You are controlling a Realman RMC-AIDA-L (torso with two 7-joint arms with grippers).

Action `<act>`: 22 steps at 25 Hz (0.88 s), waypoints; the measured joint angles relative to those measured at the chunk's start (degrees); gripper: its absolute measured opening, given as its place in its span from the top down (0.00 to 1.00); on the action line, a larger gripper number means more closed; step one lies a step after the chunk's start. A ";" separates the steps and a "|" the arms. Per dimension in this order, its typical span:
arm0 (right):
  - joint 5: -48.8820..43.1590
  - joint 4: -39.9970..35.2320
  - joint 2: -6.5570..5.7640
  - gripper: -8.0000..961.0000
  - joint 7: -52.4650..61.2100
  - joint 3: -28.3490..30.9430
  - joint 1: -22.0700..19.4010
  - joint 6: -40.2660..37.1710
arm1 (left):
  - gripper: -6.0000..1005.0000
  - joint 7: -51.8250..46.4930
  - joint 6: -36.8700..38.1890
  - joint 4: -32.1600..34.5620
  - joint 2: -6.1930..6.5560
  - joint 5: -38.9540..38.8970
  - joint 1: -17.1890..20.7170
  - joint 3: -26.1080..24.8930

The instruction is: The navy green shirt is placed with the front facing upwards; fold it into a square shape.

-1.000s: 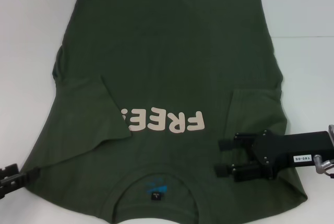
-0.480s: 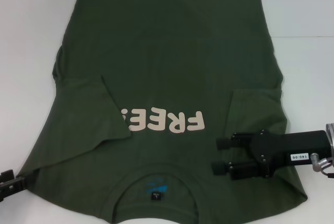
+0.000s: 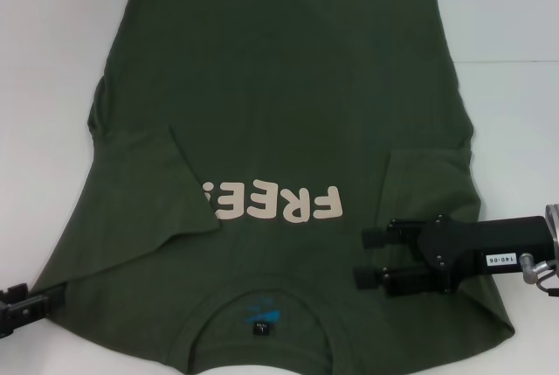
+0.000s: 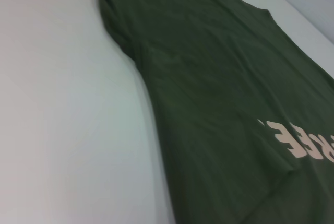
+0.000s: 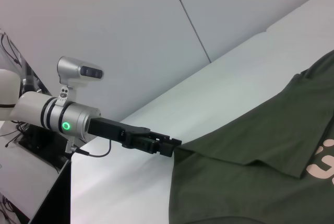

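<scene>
The navy green shirt (image 3: 279, 86) lies flat on the white table, front up, collar nearest me, with the cream "FREE!" lettering (image 3: 271, 204) across its chest. Both sleeves are folded inward, the left sleeve (image 3: 148, 191) hiding the end of the lettering. My right gripper (image 3: 367, 258) is open, well above the cloth at the right shoulder, below the right sleeve (image 3: 428, 183). Down at the shirt's left shoulder corner sits my left gripper (image 3: 22, 305); in the right wrist view the left gripper (image 5: 169, 145) touches the shirt's (image 5: 261, 182) edge. The left wrist view shows only shirt (image 4: 219, 104) and table.
The white table (image 3: 52, 43) shows bare on both sides of the shirt and beyond its hem. A black tag and blue logo (image 3: 260, 318) sit inside the collar. In the right wrist view the table edge (image 5: 73, 182) drops off behind the left arm.
The right gripper has barely moved. The left gripper has drawn back slightly toward the near left corner. The shirt has not moved.
</scene>
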 joint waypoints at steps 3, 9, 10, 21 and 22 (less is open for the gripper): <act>0.01 0.00 -0.05 0.12 0.16 0.09 0.07 -0.06 | 0.20 -0.02 0.13 -0.48 -0.08 0.36 -0.60 0.69; 0.02 0.00 -0.12 0.12 0.25 0.74 0.06 -0.44 | 0.20 -0.88 -0.28 -0.96 -0.15 0.42 -1.39 3.50; 0.01 0.00 -0.13 0.12 0.26 0.84 0.06 -0.46 | 0.20 -1.03 -0.20 -0.89 -0.15 0.42 -1.55 3.64; 0.10 0.01 -0.23 0.12 0.29 1.72 -0.02 -0.55 | 0.22 -2.26 -0.70 -0.37 -0.28 0.41 -2.35 5.53; 0.11 0.01 -0.23 0.12 0.29 1.76 -0.03 -0.58 | 0.24 -2.67 -1.14 -0.33 -0.28 0.41 -2.45 5.56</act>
